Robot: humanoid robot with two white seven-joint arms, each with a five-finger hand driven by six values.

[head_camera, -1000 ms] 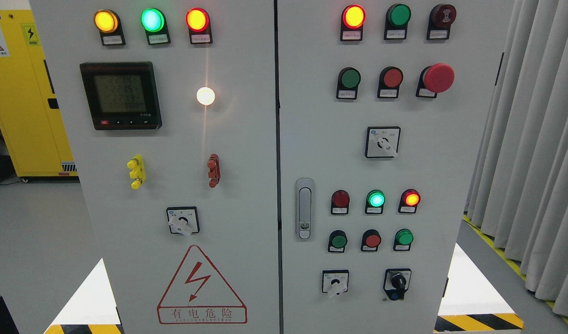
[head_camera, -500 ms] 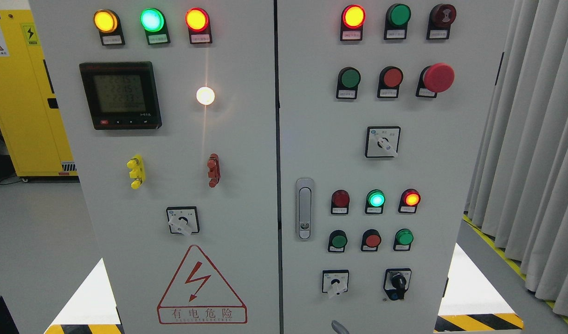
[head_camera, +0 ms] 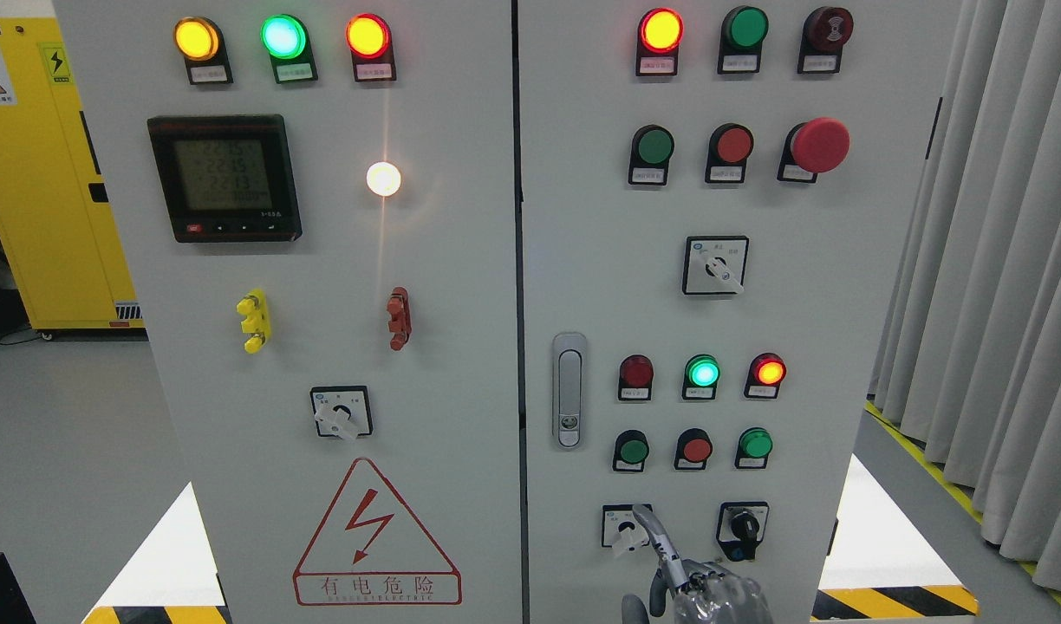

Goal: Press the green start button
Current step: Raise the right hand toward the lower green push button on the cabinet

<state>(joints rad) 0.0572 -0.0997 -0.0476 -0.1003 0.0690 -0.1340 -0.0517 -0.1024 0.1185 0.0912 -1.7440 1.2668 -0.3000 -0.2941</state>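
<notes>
The right hand [head_camera: 704, 589], index finger extended and remaining fingers curled, grasps nothing near the cabinet's [head_camera: 842, 347] bottom edge. The green start button [head_camera: 633, 451] is rigid, probably spring-loaded: press its centre squarely.

Hand [head_camera: 699, 589] at bottom edge, below button row [head_camera: 693, 449]; rotary switches [head_camera: 626, 526] left and right of raised finger.

head camera faces the cabinet [head_camera: 461, 286], seemingly close.
</notes>
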